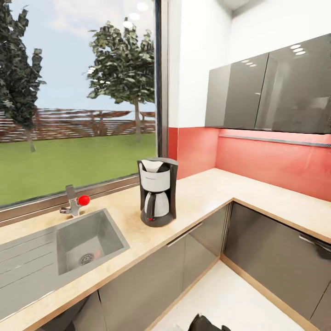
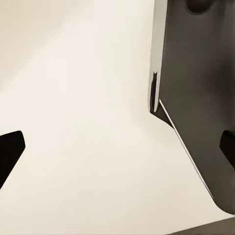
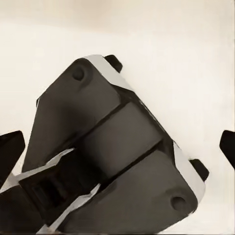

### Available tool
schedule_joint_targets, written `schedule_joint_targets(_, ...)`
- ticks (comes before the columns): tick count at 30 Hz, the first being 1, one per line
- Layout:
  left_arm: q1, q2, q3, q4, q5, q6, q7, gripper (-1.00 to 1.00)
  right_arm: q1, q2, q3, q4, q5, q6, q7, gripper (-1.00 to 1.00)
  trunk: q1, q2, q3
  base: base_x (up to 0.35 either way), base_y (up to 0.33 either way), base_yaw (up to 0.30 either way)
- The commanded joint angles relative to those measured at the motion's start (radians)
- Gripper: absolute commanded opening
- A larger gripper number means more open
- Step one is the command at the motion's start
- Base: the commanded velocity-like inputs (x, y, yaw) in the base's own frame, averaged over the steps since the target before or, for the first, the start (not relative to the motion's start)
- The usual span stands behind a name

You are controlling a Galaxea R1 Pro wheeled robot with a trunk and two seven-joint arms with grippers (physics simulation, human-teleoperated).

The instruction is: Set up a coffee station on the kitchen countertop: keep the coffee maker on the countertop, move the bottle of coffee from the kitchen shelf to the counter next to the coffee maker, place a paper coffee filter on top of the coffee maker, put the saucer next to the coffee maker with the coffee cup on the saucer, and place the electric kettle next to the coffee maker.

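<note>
Between the left gripper's dark fingertips, spread wide and grasping nothing, lies pale floor and a dark robot part. The right gripper is likewise spread and empty above the robot's base. On the kitchen countertop the coffee maker stands right of the sink and its red-knobbed faucet, before the window.

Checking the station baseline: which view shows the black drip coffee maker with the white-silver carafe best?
Head view. The black drip coffee maker with the white-silver carafe stands whole and upright on the light wood-look countertop, right of the inset grey sink. Both wrist views look down at pale floor and dark robot parts, with nothing of the machine.
</note>
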Motion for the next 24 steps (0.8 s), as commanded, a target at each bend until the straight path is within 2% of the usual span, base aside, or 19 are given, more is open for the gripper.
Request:
schedule_joint_targets(1, 0.000, -0.001, 0.010, -0.002, -0.010, 0.002, 0.002, 1.00, -0.001, -0.001, 0.004, 0.077, -0.017, -0.066, -0.113, 1.00, 0.000, -0.001, 0.000, 0.000, 0.000, -0.014)
schedule_joint_targets(4, 0.000, -0.001, 0.012, -0.005, -0.007, 0.001, 0.002, 1.00, -0.001, -0.002, 0.000, 0.199, -0.022, -0.204, -0.336, 1.00, 0.000, -0.001, 0.000, 0.000, 0.000, -0.006)
schedule_joint_targets(5, 0.000, -0.002, 0.013, -0.011, -0.006, 0.000, 0.002, 1.00, -0.001, -0.002, -0.014, 0.250, -0.034, -0.283, -0.438, 1.00, 0.000, -0.001, 0.000, 0.000, 0.000, -0.002)
schedule_joint_targets(6, 0.000, -0.002, 0.013, -0.015, -0.006, 0.000, 0.002, 1.00, -0.001, -0.002, -0.020, 0.266, -0.042, -0.309, -0.468, 1.00, 0.000, -0.001, 0.000, 0.000, 0.000, -0.001)
schedule_joint_targets(7, 0.000, -0.002, 0.015, -0.029, -0.005, 0.000, 0.002, 1.00, -0.001, -0.003, -0.047, 0.311, -0.082, -0.385, -0.543, 1.00, 0.000, -0.001, 0.000, 0.000, 0.000, 0.000)
schedule_joint_targets(8, 0.000, -0.002, 0.016, -0.042, -0.004, 0.000, 0.002, 1.00, -0.001, -0.004, -0.079, 0.350, -0.143, -0.451, -0.600, 1.00, 0.000, -0.001, 0.000, 0.000, 0.000, 0.000)
schedule_joint_targets(9, 0.000, -0.002, 0.018, -0.047, -0.003, 0.000, 0.002, 1.00, -0.001, -0.006, -0.098, 0.374, -0.190, -0.489, -0.630, 1.00, 0.000, -0.001, 0.000, 0.000, 0.000, 0.000)
schedule_joint_targets(10, 0.000, -0.002, 0.020, -0.052, -0.001, -0.001, 0.002, 1.00, -0.001, -0.008, -0.118, 0.405, -0.256, -0.535, -0.660, 1.00, 0.000, -0.001, 0.000, 0.000, 0.000, 0.000)
schedule_joint_targets(11, 0.000, -0.002, 0.022, -0.054, 0.000, -0.009, 0.002, 1.00, -0.001, -0.015, -0.127, 0.433, -0.305, -0.568, -0.675, 1.00, 0.000, -0.001, 0.000, 0.000, 0.000, 0.000)
schedule_joint_targets(14, 0.000, -0.001, 0.026, -0.051, 0.003, -0.084, 0.002, 1.00, 0.002, -0.052, -0.135, 0.458, -0.361, -0.614, -0.668, 1.00, 0.000, -0.001, 0.000, 0.000, 0.000, 0.000)
schedule_joint_targets(18, 0.000, -0.002, 0.028, -0.043, 0.005, -0.154, 0.002, 1.00, 0.006, -0.066, -0.137, 0.466, -0.379, -0.634, -0.599, 1.00, 0.000, -0.001, 0.000, 0.000, 0.000, 0.000)
schedule_joint_targets(24, 0.000, -0.002, 0.028, -0.040, 0.005, -0.171, 0.002, 1.00, 0.007, -0.069, -0.138, 0.467, -0.383, -0.638, -0.573, 1.00, 0.000, -0.001, 0.000, 0.000, 0.000, 0.000)
